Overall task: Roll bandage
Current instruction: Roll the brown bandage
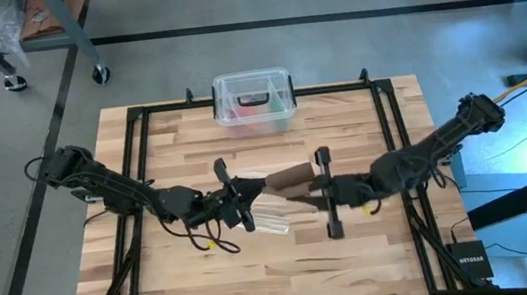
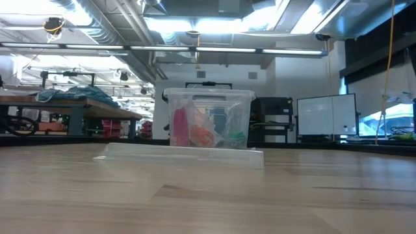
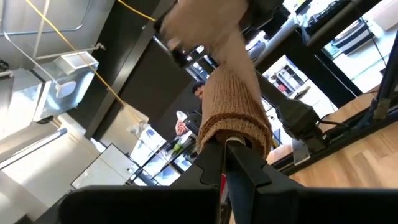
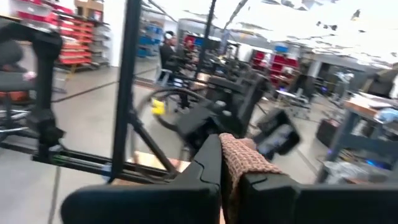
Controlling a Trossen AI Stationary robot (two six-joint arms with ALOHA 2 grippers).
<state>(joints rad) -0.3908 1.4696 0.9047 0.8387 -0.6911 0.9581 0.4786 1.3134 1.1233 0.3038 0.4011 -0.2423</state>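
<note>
The dark brown bandage [image 1: 285,178] stretches as a short, thick band between my two grippers above the middle of the table. My left gripper [image 1: 238,203] is shut on its left end, and the bandage runs away from the fingers in the left wrist view [image 3: 233,106]. My right gripper [image 1: 324,194] is shut on its right end, which also shows in the right wrist view [image 4: 239,163]. Neither the grippers nor the bandage show in the low view. My left gripper pinches the bandage's left end [image 3: 235,135] between its two fingers, where the fabric lies in several layers. The fingers come level from the table's left. The bandage is lifted clear of the table. My right gripper pinches the bandage's right end [image 4: 236,155] between its two fingers. The fingers come level from the table's right. The fabric stands up between them, clear of the table.
A clear plastic lid [image 1: 268,218] lies on the table just under and near the grippers. A clear plastic box [image 1: 254,101] with a black handle and colourful contents stands at the far middle; it also shows in the low view [image 2: 208,120]. Black frame rails [image 1: 139,163] run along the table.
</note>
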